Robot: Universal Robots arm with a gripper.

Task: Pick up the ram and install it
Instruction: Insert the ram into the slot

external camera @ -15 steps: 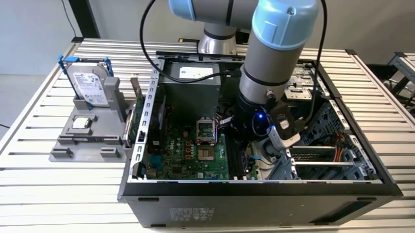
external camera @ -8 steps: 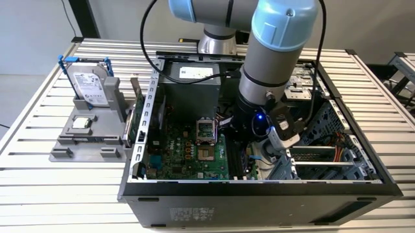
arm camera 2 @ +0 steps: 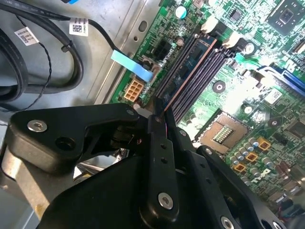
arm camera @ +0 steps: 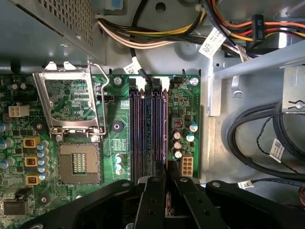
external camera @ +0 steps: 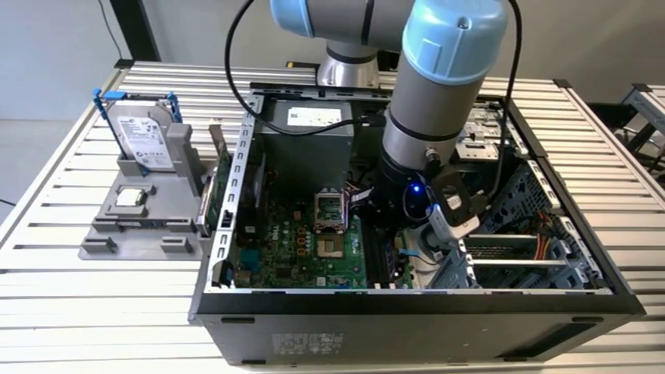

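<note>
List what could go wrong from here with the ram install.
1. The tool grips the ram near one end, along the memory slots; if it sits slightly skewed, pressing may jam or flex it.
2. The open CPU socket lies close beside the slots; a sideways slip might hit it.
3. The black cables beside the board could snag the tool.

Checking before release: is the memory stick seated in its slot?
Cannot tell. The end effector grips the memory stick on edge along the slots; its bottom edge is hidden.
</note>
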